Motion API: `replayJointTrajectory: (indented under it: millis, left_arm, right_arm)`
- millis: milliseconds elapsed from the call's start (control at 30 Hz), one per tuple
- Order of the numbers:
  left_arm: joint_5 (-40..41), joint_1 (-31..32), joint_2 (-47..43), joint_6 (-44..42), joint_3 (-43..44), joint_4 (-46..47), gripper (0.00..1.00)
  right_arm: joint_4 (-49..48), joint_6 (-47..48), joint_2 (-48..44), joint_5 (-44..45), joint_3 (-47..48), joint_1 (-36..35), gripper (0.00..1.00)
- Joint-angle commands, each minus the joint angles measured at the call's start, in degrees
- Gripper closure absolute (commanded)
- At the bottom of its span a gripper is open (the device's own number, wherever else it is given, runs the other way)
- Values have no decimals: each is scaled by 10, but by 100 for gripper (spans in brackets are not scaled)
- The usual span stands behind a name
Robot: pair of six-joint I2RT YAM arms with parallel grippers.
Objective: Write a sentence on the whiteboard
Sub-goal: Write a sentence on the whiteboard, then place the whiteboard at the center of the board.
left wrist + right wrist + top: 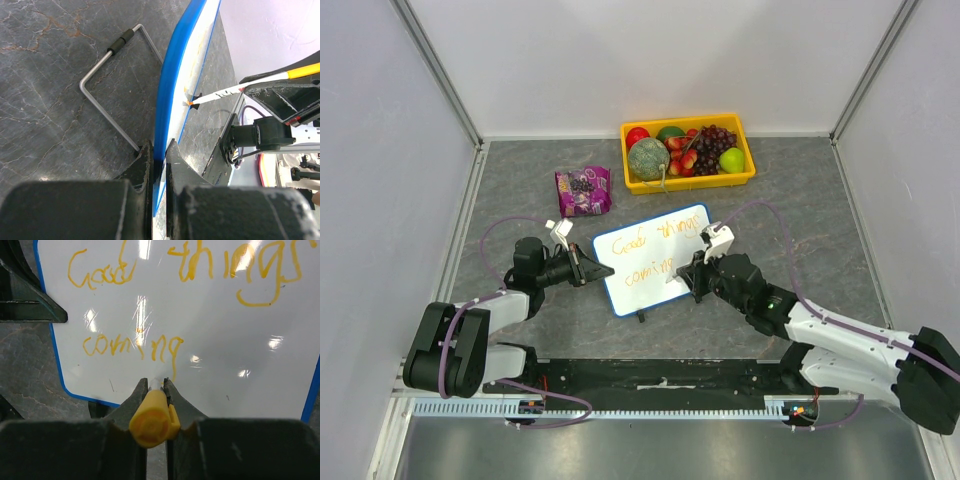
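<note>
The whiteboard (655, 258) with a blue rim stands tilted at the table's middle. Orange cursive writing (648, 243) on it reads "Good things" above "coming"; it also shows in the right wrist view (135, 345). My left gripper (588, 271) is shut on the board's left edge (161, 145), clamping the blue rim. My right gripper (692, 272) is shut on an orange marker (150, 415), its yellow cap end toward the camera. The marker tip (190, 103) touches the board below the last letter of "coming".
A yellow tray (688, 181) of fruit sits at the back. A purple snack bag (583, 190) lies left of it. The board's wire stand (107, 75) rests on the grey table behind the board.
</note>
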State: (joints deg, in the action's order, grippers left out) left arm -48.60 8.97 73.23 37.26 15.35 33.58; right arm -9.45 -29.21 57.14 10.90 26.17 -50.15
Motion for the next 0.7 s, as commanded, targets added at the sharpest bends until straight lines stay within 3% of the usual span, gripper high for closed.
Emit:
replayJointTrajectory:
  millis: [0, 267, 467, 667]
  left_arm:
    - [91, -8, 9, -20, -11, -53, 98]
    - [91, -7, 11, -20, -9, -55, 98]
    - [85, -8, 8, -23, -8, -54, 97]
    - [83, -8, -19, -25, -15, -55, 61]
  right_arm:
    - [-11, -13, -27, 6, 24, 4, 100]
    - [-12, -40, -149, -38, 31, 15, 100]
    - [24, -44, -179, -43, 36, 20, 100]
    - [49, -61, -211, -40, 26, 21, 100]
